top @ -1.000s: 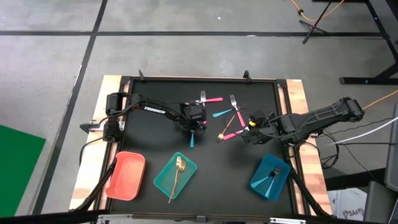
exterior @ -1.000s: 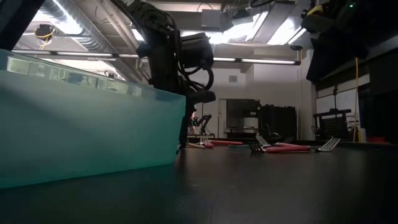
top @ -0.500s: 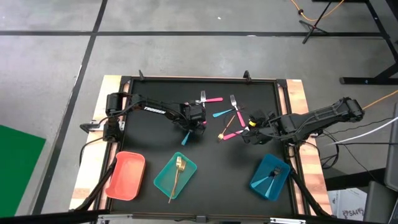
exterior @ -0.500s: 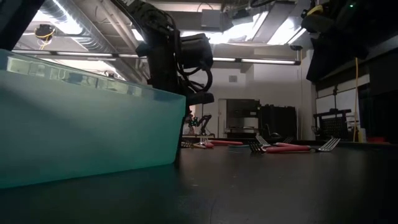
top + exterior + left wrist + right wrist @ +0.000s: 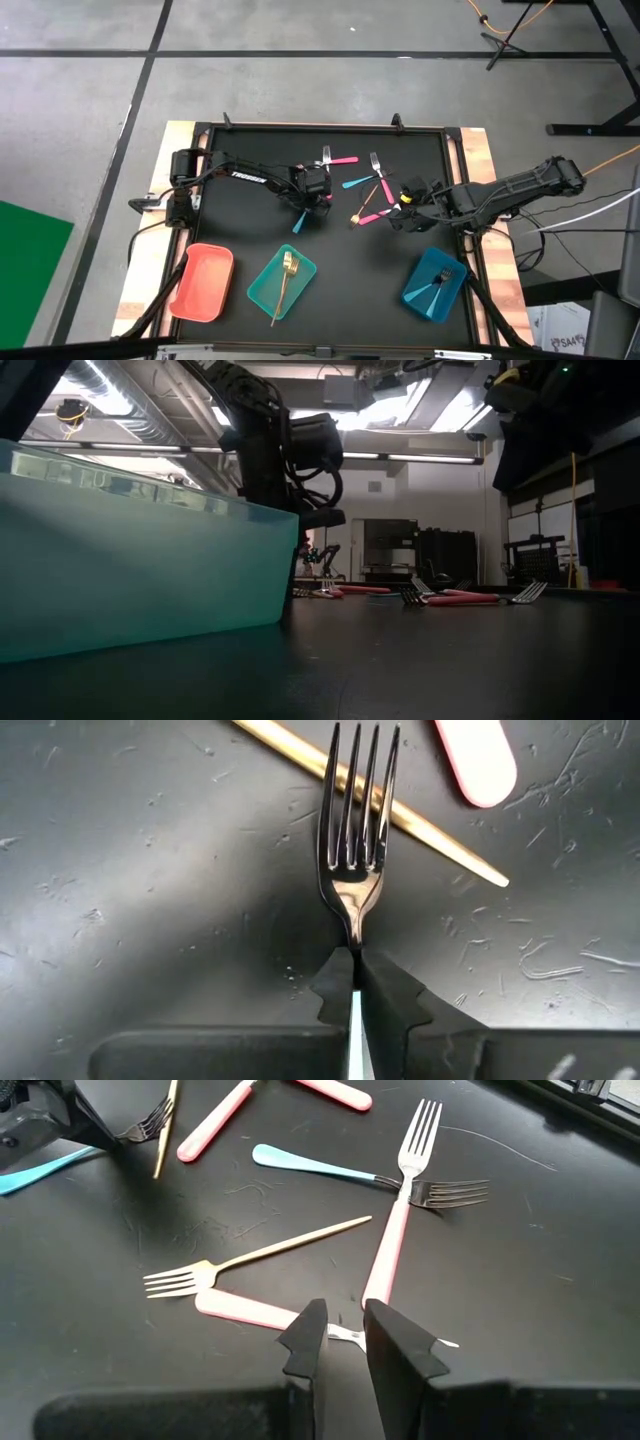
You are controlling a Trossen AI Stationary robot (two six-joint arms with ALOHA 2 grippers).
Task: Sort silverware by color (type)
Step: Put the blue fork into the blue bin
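1. Left pincer point(image 5: 355, 982) is around the middle of the black bench point(image 5: 250, 160), closed tight on a light-blue fork point(image 5: 356, 820). In the left wrist view the fingers pinch right at the neck, with the dark tines sticking out past the tips. From above, the blue handle point(image 5: 299, 222) pokes out toward 7 o'clock from under the pincer.
2. A gold utensil's thin handle point(image 5: 400, 815) lies on the bench beneath those tines, and a pink handle tip point(image 5: 476, 760) is just beside it.
3. Right pincer point(image 5: 343, 1338) sits over at about 3 o'clock. Its fingers are a little apart with a slim silver bit of a pink-handled piece point(image 5: 250, 1311) between them, low over the bench. Can't tell if it actually grips it.
4. Loose pile in front of that pincer: a gold fork point(image 5: 250, 1260), a pink fork point(image 5: 400, 1210) whose head crosses a blue-handled fork point(image 5: 330, 1170), plus more pink handles farther off.
5. Three trays along the 6 o'clock edge: pink tray point(image 5: 203, 283) toward 7, teal tray point(image 5: 262, 290) at 6 with gold forks point(image 5: 285, 280) lying over its near rim, blue tray point(image 5: 420, 295) toward 5 with a dark-headed utensil point(image 5: 438, 280) in it.
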